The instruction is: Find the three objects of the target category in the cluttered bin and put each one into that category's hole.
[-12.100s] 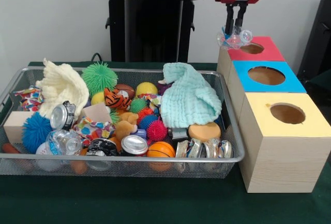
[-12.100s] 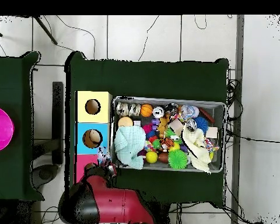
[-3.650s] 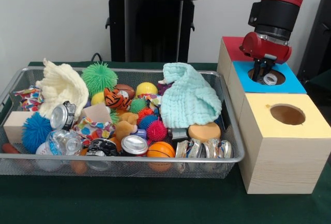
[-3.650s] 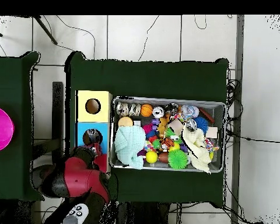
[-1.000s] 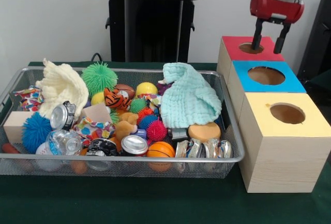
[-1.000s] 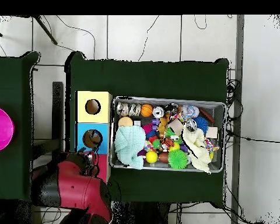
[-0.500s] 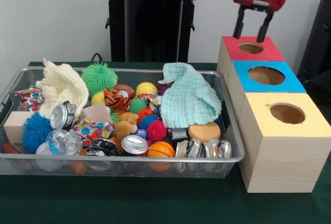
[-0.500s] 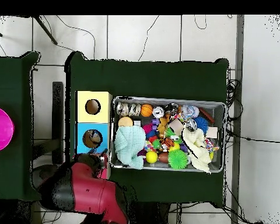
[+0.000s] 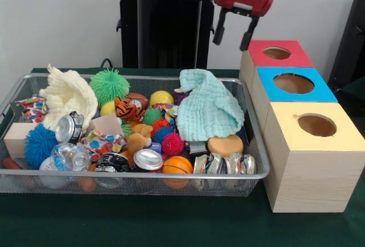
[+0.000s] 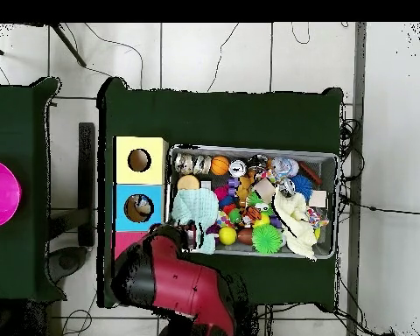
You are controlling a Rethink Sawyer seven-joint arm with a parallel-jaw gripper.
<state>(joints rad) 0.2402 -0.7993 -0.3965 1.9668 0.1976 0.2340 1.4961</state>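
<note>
My gripper [image 9: 231, 44] is open and empty. It hangs in the air left of the red-topped box, above the far right corner of the bin [image 9: 137, 174]. In the overhead view the gripper [image 10: 192, 234] is over the mint cloth's edge. The red box's round hole [image 9: 278, 52] is in plain sight in the front view; the arm hides it from overhead. One wrinkly see-through bottle [image 9: 68, 157] lies at the bin's front left, also seen from overhead [image 10: 286, 166]. I see no other bottle in the clutter.
The blue-topped box [image 9: 293, 83] and the yellow-topped box [image 9: 316, 125] stand in a row with the red one, right of the bin. A mint cloth [image 9: 208, 110], a cream cloth [image 9: 67, 96], silver cans [image 9: 148, 160], spiky balls and toys fill the bin. Something pale lies in the blue box's hole [image 10: 139, 208].
My gripper, open and empty, has moved from over the red box's hole leftward to the bin's far right corner. Nothing in the bin has shifted.
</note>
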